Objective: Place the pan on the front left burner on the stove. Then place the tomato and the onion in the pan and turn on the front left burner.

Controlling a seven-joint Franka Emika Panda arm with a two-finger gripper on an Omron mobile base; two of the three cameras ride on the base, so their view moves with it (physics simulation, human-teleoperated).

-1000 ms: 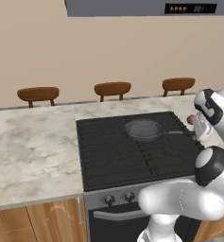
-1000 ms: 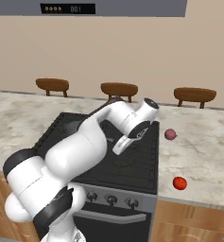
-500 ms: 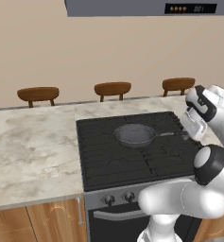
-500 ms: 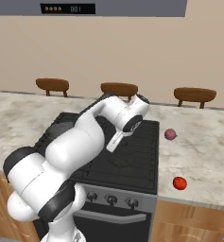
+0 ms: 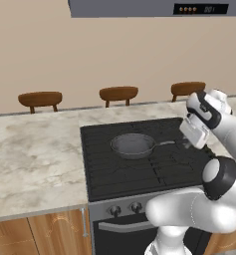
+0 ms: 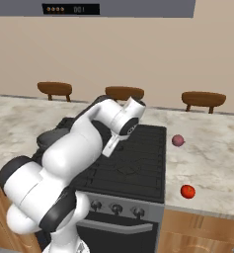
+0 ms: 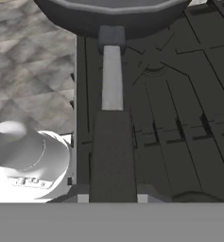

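The dark grey pan [image 5: 132, 145] hangs over the left middle of the stove [image 5: 105, 185], behind the front left burner [image 5: 114, 175]; I cannot tell whether it touches the grates. My gripper [image 5: 187, 144] is shut on the end of its long handle [image 7: 112, 80]. In the hand view the handle runs up from between my gripper [image 7: 112, 196] to the pan's rim [image 7: 113, 19]. In the right base view my arm hides most of the pan [image 6: 50, 139]. The onion [image 6: 177, 141] and the tomato [image 6: 187, 191] lie on the counter right of the stove.
Marble counter [image 5: 35, 164] stretches left of the stove, and more counter [image 6: 207, 158] lies to its right. Three wooden stools [image 5: 118, 93] stand behind the counter. Knobs [image 6: 116, 209] and an oven handle line the stove's steel front.
My gripper has carried the pan leftward and toward the front, from the stove's back right to its left middle. Tomato and onion have not moved.
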